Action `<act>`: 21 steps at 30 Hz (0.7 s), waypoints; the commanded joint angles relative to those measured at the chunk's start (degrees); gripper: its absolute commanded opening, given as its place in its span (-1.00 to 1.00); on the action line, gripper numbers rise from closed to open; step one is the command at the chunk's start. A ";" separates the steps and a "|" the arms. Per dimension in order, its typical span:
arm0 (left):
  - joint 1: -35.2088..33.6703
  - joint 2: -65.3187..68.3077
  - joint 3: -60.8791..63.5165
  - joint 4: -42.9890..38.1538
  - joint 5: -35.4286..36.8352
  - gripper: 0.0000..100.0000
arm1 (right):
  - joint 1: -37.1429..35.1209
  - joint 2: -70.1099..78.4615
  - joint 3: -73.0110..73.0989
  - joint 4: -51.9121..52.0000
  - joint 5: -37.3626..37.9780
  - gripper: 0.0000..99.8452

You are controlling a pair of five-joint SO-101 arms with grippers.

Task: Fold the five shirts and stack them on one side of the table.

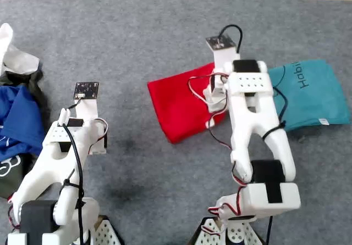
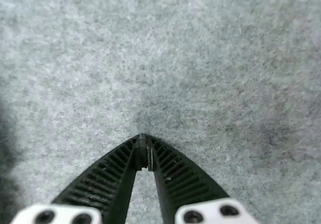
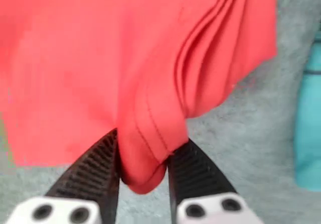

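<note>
A fold of the red shirt is pinched by the right gripper; the shirt is laid just beside the teal shirt; the left gripper, pressed together, is found well apart from both.

The grey felt table lies before me. A folded red shirt rests on it near the middle, with a folded teal shirt just beside it to my right. A heap of blue, dark and white cloth sits at my left edge.
</note>
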 commanded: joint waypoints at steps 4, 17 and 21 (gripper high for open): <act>-0.31 -1.32 -0.22 -0.62 -0.09 -0.94 | 2.37 -3.21 -9.10 2.46 11.16 -0.97; -0.31 -1.32 -0.22 -0.62 0.09 -0.94 | 24.53 0.31 -16.48 -4.40 39.74 -0.97; -0.31 -1.32 -0.31 -0.62 0.09 -0.94 | 30.33 7.52 -21.49 -9.93 40.88 -0.97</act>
